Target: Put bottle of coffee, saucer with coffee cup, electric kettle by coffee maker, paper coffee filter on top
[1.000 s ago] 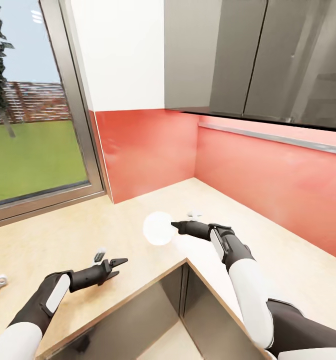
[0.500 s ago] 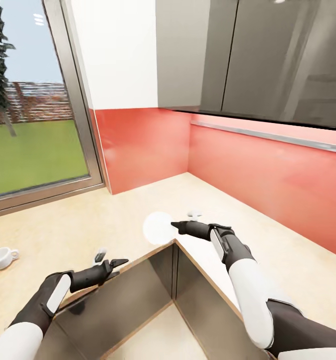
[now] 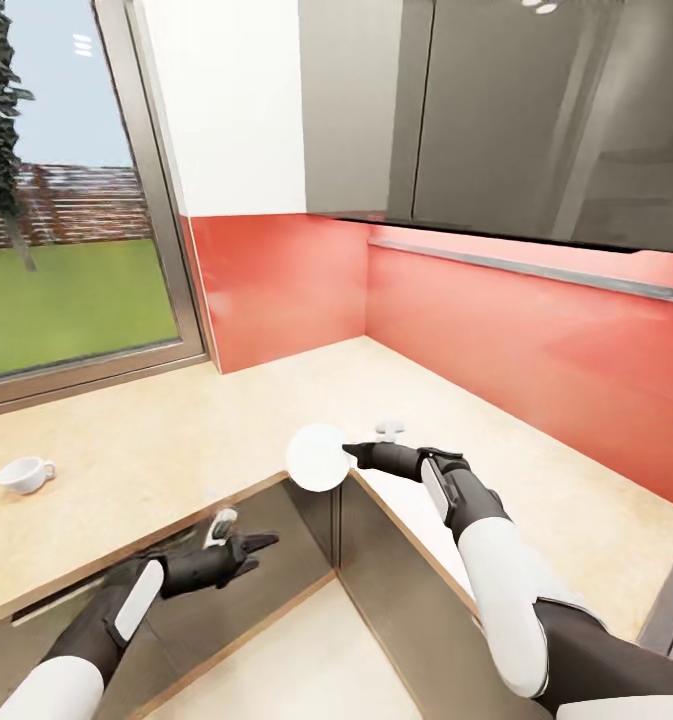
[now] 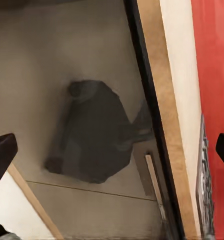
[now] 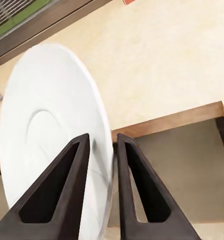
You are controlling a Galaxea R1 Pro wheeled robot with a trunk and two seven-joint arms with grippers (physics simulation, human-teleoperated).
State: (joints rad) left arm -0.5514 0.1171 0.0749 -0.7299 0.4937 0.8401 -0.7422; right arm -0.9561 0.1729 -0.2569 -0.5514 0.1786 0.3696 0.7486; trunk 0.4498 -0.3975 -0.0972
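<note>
right gripper – fingers pinched on saucer rim, lower edge cut off | left gripper – fingers spread, empty | coffee cup well left, small

Daylight is coming in through the window at the left of the head view, and the scene is looking bright and even, with flat, soft rendering. The pale surface is showing almost no cast shadows. The dark upper cabinets are carrying faint glossy reflections, and the red backsplash is glowing with a mild sheen. Straight lines are slanting toward the edges of the head view, a wide-angle stretch. In the left wrist view a soft dark shadow is lying on the dim grey panel. In the right wrist view the saucer is looking slightly blurred along its rim.
</note>
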